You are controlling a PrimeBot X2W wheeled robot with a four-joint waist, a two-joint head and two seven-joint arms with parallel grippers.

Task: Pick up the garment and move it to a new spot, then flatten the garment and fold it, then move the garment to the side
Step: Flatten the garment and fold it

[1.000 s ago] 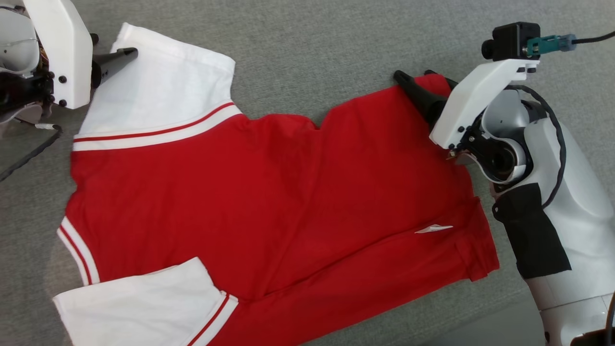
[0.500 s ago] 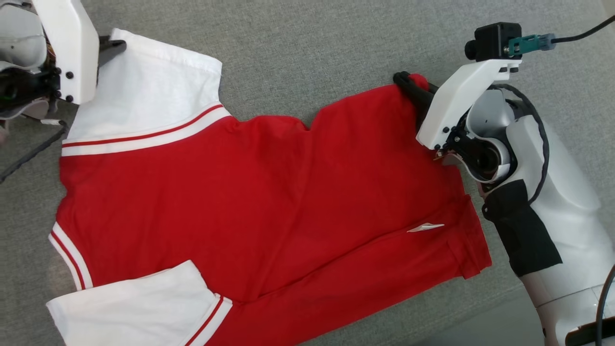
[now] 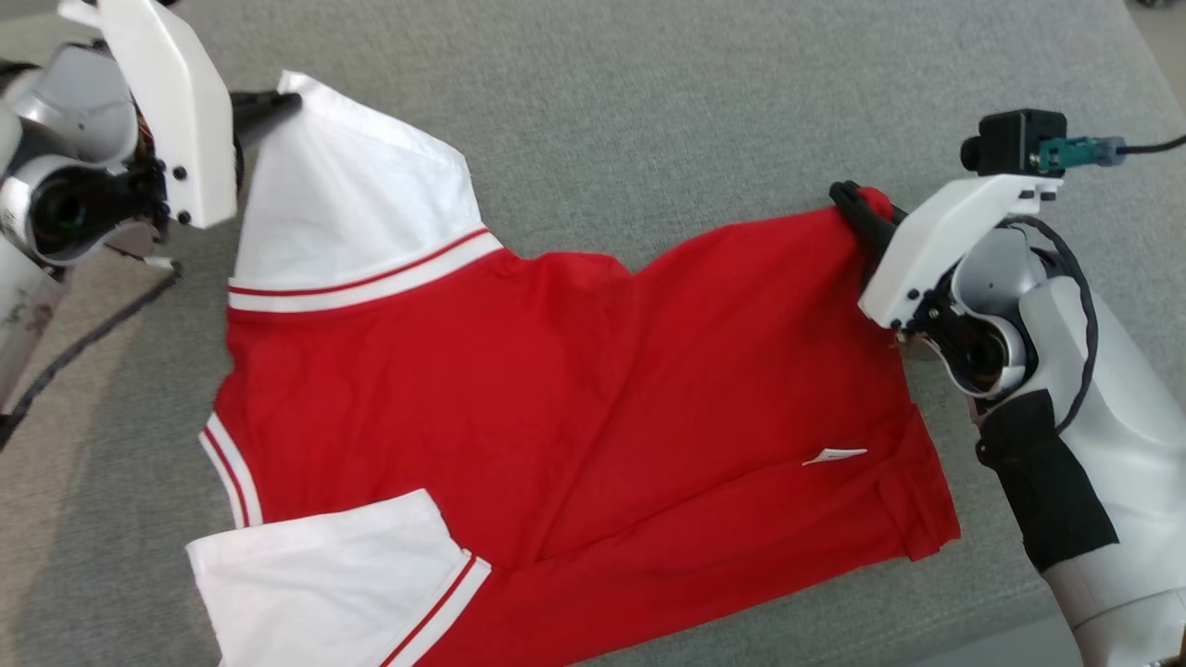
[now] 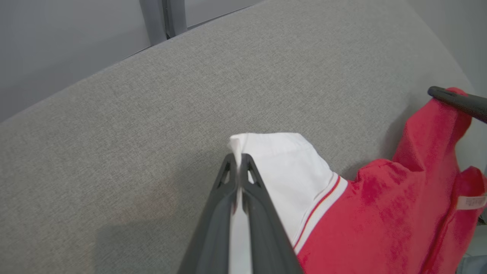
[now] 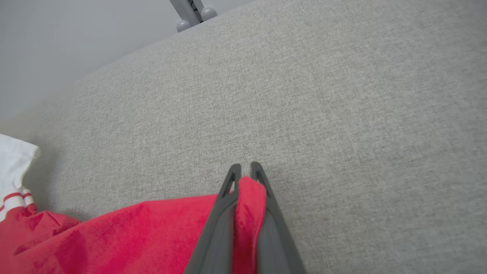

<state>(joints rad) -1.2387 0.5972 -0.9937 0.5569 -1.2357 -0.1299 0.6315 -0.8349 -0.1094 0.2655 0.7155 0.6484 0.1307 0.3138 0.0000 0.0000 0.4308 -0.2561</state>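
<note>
We judge that the task is at an early or middle part, and we cannot say for sure which one. The garment (image 3: 574, 389) lies on the bench (image 3: 649, 111), mostly spread, so some flattening seems done. We see no finished fold, and the move to the side is not yet made. Both claws have a grip for what looks like a lift or a fold from the far side.

The left gripper (image 4: 237, 160) is closed on the outer edge of the far sleeve (image 3: 352, 195), with white cloth pinched between its two fingers. The right gripper (image 5: 245, 169) is closed on the far hem corner (image 3: 866, 199), and red cloth bulges between its fingers. At both points the cloth seems raised a little from the bench, with shadow below it.

The garment is a red shirt with white sleeves and red-white stripes at the sleeve seams. It covers the middle of the bench and reaches toward the near edge, with its hem toward the right side. The near sleeve (image 3: 324, 565) lies flat. A long crease runs along the near part of the body, beside a small white logo (image 3: 834, 455). The far edge between the claws dips in a shallow notch.
</note>
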